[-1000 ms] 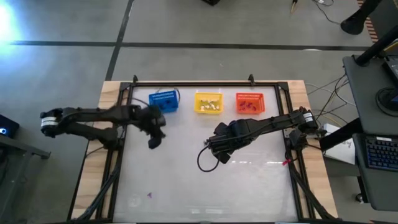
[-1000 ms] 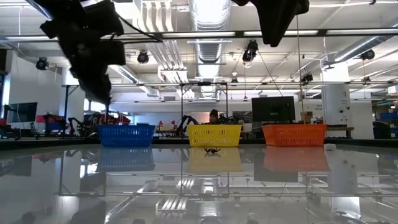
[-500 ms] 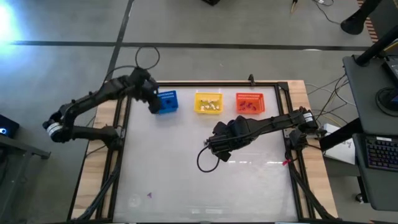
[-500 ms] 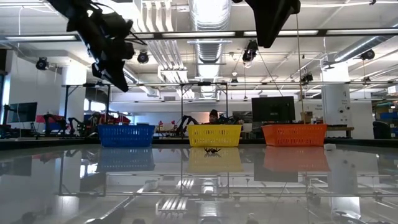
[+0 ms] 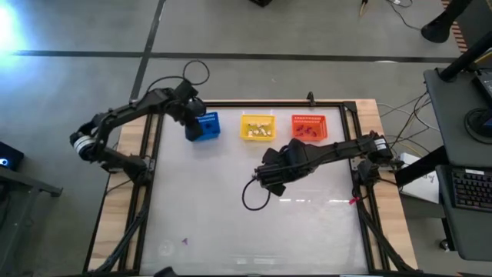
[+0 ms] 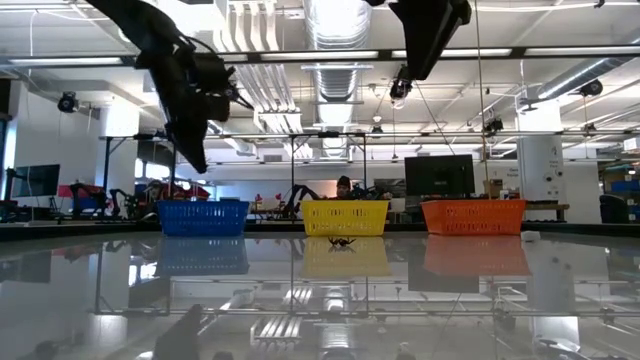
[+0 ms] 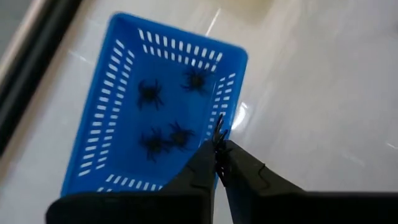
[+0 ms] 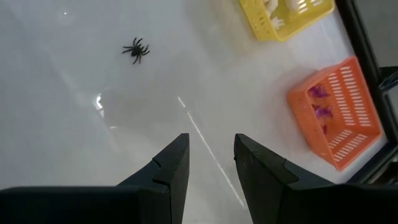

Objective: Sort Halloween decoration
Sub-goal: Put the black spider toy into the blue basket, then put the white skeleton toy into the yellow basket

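High view: the left gripper (image 5: 192, 132) hangs over the near edge of the blue slotted plastic basket (image 5: 207, 123) at the table's far left. Left wrist view confirms its fingers (image 7: 200, 169) pinched tight on a small black spider trinket (image 7: 218, 135), whose legs stick out at the tips above the basket's rim. Four more black spider pieces (image 7: 163, 120) lie on the basket floor.

The right gripper (image 5: 265, 178) hovers over the glossy white table (image 5: 231, 223) near its middle, fingers (image 8: 168, 168) parted with nothing between them. Right wrist view shows one loose black spider (image 8: 136, 50) on the bare surface ahead of it, well apart from the baskets.

The yellow slotted plastic basket (image 5: 258, 127) holds whitish pieces (image 5: 263, 131); the orange slotted plastic basket (image 5: 308, 128) holds purple pieces (image 8: 319, 102). A small purple piece (image 5: 184, 241) lies near the table's front left. Low view shows the three baskets in a row, both arms raised above.
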Controlling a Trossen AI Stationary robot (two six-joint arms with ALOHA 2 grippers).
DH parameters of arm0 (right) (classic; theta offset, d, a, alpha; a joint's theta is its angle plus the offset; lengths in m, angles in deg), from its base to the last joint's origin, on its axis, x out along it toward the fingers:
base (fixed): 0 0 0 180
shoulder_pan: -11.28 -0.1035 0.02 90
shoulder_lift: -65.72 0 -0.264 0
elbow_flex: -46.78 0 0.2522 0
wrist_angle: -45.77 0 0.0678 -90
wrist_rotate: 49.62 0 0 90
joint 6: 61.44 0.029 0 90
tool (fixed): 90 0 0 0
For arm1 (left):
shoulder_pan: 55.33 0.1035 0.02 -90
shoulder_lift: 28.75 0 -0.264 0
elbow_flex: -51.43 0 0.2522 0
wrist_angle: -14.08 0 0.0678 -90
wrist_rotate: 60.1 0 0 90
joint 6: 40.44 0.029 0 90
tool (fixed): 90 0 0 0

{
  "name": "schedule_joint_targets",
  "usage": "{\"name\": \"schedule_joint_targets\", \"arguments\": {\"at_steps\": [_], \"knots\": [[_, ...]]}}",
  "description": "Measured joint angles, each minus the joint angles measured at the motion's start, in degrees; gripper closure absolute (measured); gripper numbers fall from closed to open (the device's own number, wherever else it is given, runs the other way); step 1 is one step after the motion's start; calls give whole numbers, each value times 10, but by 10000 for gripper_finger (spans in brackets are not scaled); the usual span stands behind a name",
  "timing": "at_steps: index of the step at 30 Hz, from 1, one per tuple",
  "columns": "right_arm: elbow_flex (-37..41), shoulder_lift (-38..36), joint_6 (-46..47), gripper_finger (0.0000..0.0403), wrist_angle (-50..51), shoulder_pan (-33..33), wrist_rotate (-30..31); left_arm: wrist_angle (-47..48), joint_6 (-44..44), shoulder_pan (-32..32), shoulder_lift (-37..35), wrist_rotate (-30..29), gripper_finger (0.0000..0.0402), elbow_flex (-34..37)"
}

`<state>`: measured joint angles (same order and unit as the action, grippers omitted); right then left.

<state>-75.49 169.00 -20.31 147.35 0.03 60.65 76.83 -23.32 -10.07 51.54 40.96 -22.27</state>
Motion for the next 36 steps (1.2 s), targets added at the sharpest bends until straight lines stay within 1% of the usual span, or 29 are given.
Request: {"name": "schedule_joint_targets", "arguments": {"at_steps": [5,8,10,14,18,22,25,27,31,36], "knots": [[0,0,-14,282,1,12,8,-4,3,0,48,-2,366,0],[0,0,-20,282,4,19,8,-4,4,0,73,-21,340,0],[0,0,-33,282,3,23,8,-4,4,0,82,-31,322,0],[0,0,-55,282,3,32,8,-3,4,0,79,-31,294,0],[0,0,-67,282,3,42,8,13,-3,0,50,-29,279,0],[2,0,-77,282,2,49,9,49,-14,0,8,-26,277,0],[17,0,-75,282,2,53,8,76,-31,-1,-33,-24,277,0],[36,0,-67,282,2,57,8,86,-45,-1,-63,-6,277,0],[86,0,-30,282,2,68,8,86,-63,-2,-118,40,277,0],[158,0,61,282,3,92,3,86,-78,-2,-171,46,277,0]]}}
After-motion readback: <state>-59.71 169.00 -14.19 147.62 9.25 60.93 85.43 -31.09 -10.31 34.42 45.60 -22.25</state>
